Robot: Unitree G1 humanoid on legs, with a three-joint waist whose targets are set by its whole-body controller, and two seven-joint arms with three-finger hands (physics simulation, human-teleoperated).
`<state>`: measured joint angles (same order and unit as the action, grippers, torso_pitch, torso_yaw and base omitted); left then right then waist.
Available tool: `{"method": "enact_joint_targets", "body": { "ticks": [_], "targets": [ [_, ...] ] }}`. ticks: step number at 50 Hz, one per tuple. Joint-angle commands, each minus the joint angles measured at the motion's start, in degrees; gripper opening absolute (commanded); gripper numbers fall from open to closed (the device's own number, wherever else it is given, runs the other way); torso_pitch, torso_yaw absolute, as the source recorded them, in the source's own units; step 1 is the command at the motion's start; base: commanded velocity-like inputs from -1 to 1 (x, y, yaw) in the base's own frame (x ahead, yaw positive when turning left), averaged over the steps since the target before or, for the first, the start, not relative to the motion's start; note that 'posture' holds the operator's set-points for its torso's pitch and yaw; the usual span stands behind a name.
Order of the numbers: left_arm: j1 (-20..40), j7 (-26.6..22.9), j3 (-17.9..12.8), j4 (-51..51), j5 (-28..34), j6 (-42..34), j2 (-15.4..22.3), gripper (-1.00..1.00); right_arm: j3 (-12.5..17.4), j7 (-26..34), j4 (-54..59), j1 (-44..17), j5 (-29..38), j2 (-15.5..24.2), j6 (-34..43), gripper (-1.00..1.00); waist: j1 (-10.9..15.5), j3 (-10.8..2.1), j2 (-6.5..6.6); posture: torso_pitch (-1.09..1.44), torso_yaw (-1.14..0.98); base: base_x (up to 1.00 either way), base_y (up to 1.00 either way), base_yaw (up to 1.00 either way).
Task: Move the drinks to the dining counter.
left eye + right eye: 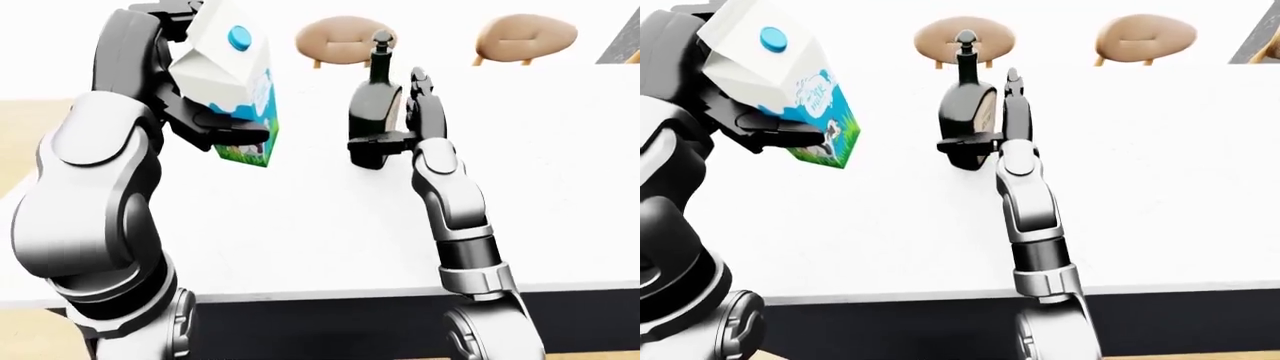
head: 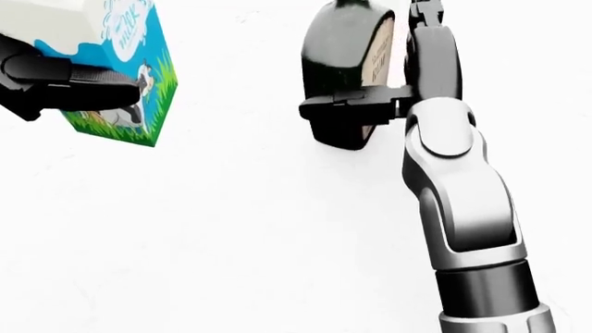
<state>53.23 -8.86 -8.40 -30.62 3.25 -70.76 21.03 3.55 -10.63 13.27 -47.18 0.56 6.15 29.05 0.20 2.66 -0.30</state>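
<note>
- The landmark is the dark bottle [image 1: 374, 112], standing upright on the white dining counter [image 1: 300, 217], with two tan stools [image 1: 345, 37] beyond the counter's far edge, above the bottle in the left-eye view.
- The right hand [image 1: 405, 124] is against the bottle's right side: one finger [image 2: 347, 109] crosses the lower body as a bar, while the others stand straight up beside the label. That reads as a spread hand leaning on the bottle, not a closed pinch.
- The bottle's base appears to touch the counter; I judge it set down, or all but set down.
- To the left of the bottle and higher, the milk carton [image 1: 785, 90] hangs tilted in the air, its blue cap upward and its bottom corner clear of the counter.
- The left hand [image 1: 215, 124] clamps the carton, black fingers pressed across its printed face.
- Step in hand, as I judge it: placing the drinks, with the bottle being let go and the carton not yet down.
- Next the right hand should draw away sideways without tipping the bottle; the carton needs levelling, then lowering onto bare counter left of the bottle, well apart from it.
</note>
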Motion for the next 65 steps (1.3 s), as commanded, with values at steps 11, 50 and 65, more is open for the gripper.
{"method": "enact_joint_targets", "body": {
  "ticks": [11, 50, 65],
  "targets": [
    [5.7, 0.1, 0.3, 6.4, 2.0, 5.7, 0.3, -1.00, 0.4, 2.3, -24.3, 2.5, -3.0, 0.9, 12.7, 1.00, 0.2, -1.65, -0.10, 0.00, 0.00, 0.00, 0.00, 0.00],
    [17.5, 10.8, 2.7, 69.4, 2.2, 48.8, -6.5, -1.00, 8.9, -2.4, -55.6, 1.8, -17.6, 9.4, 35.3, 1.00, 0.4, -1.91, -1.18, 0.00, 0.00, 0.00, 0.00, 0.00],
    [18.5, 13.3, 2.6, 85.4, 2.0, 60.9, -6.8, -1.00, 8.3, -4.1, -55.7, 2.2, -19.2, 10.1, 34.6, 1.00, 0.3, -2.14, -1.13, 0.00, 0.00, 0.00, 0.00, 0.00]
  ]
}}
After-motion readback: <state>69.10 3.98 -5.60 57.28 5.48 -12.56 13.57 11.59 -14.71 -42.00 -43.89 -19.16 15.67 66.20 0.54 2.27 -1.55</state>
